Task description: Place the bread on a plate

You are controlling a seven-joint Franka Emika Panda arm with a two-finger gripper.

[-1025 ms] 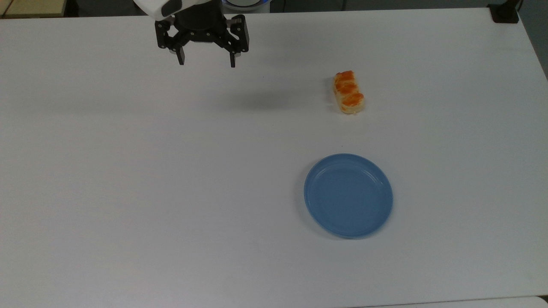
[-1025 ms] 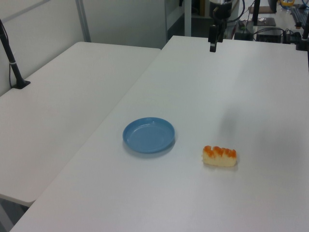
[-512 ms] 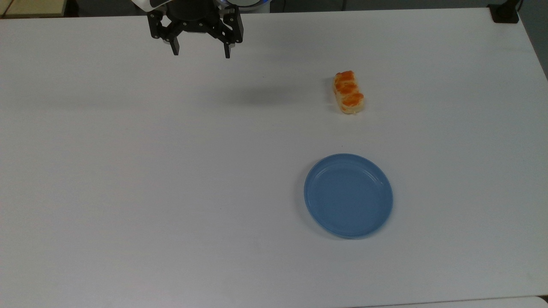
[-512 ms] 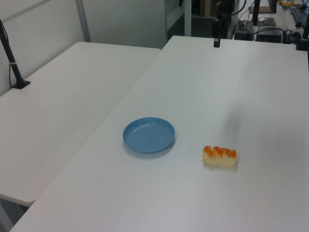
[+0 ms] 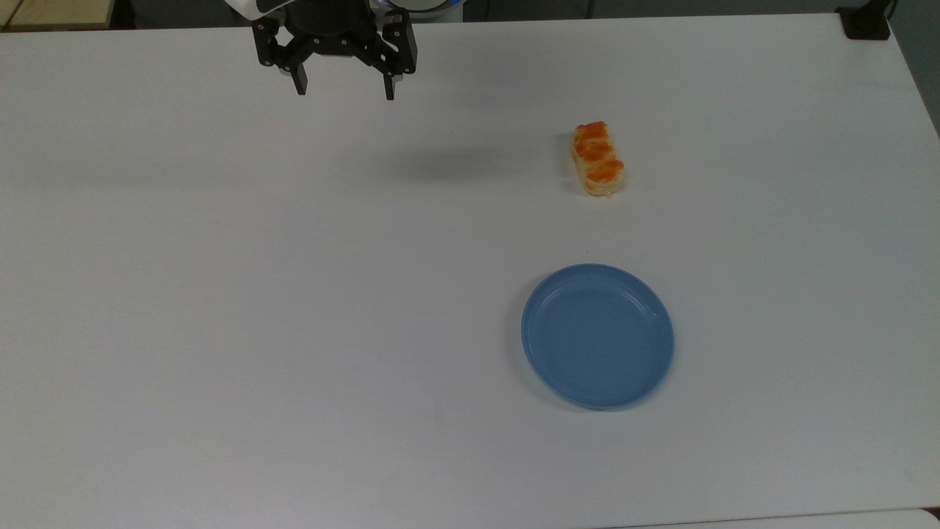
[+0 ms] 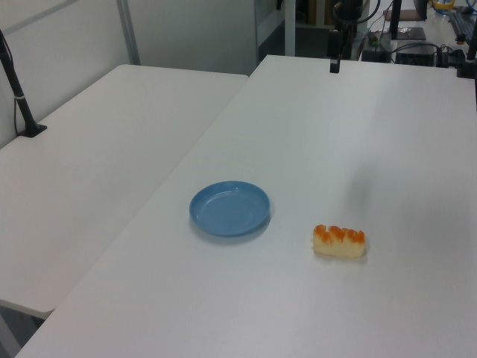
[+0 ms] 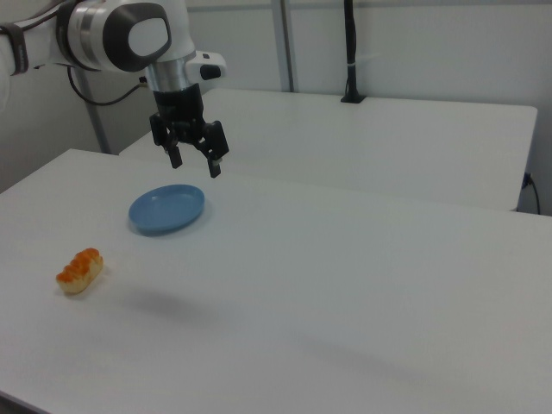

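Going left to right across the top view, the gripper [image 5: 343, 83] is hanging high above the table [image 5: 220, 294], near its far edge and toward the top view's left. Its two fingers are standing wide apart and holding nothing. Compared with a second ago it is sitting closer to the far edge and a little more to the top view's left; over the last half second it is barely shifting at all. I judge that the arm is still settling at a raised starting pose, not yet reaching for anything, so the task is only beginning.

Further to the top view's right, the bread [image 5: 598, 159] is lying flat on the table, toward the far right part, well apart from the gripper. Its three orange-brown lumps are facing up, and its long side is running roughly from the far edge toward the near edge. It is not moving between the earlier pictures and now.

Nearer the near edge, almost in line with the bread, the plate [image 5: 597, 336] is sitting empty, apart from the bread. It too is staying in place.

No brand, label or writing is readable on any of these things.
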